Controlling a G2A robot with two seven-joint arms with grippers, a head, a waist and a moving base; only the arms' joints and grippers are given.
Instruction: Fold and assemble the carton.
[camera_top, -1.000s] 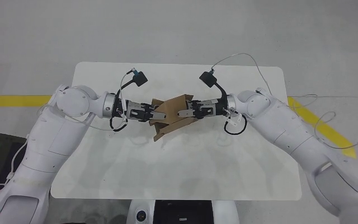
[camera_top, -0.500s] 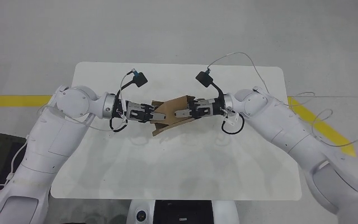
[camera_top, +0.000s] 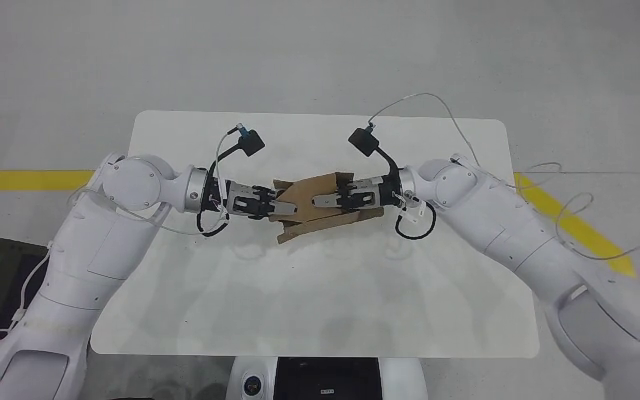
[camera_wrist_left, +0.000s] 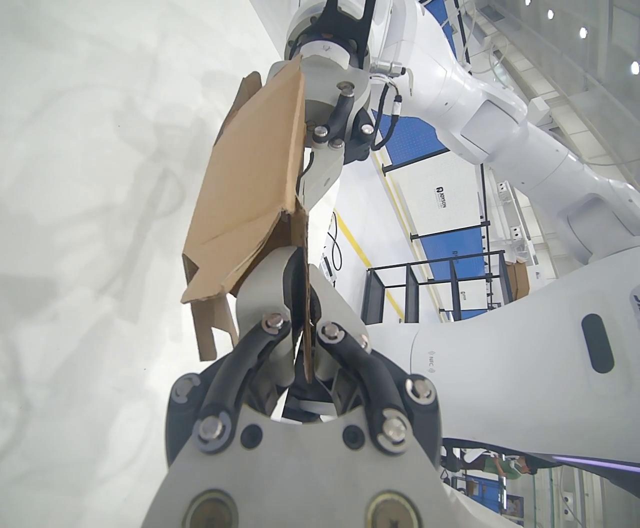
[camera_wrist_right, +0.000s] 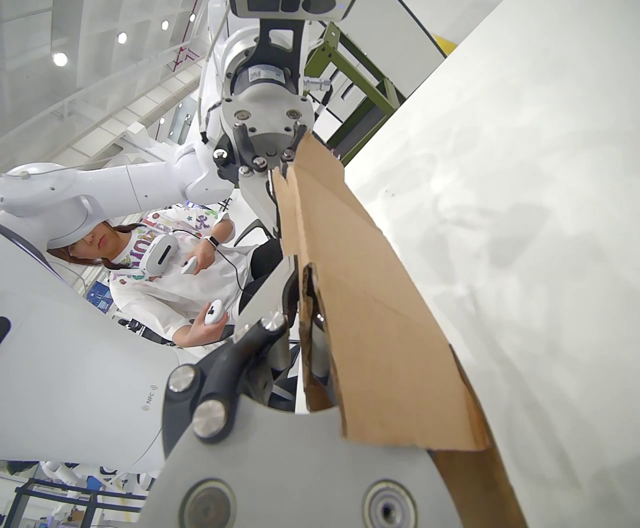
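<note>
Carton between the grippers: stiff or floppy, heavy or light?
Probably light: the carton is held up only by edge pinches from the left gripper and right gripper. Likely stiff in its panels, which look flat, yet floppy at the creases.

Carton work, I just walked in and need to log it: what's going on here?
Both arms hold one flattened brown carton between them over the white table. The left gripper is shut on one end, the right gripper on the opposite end. It is not yet formed into a box.
</note>
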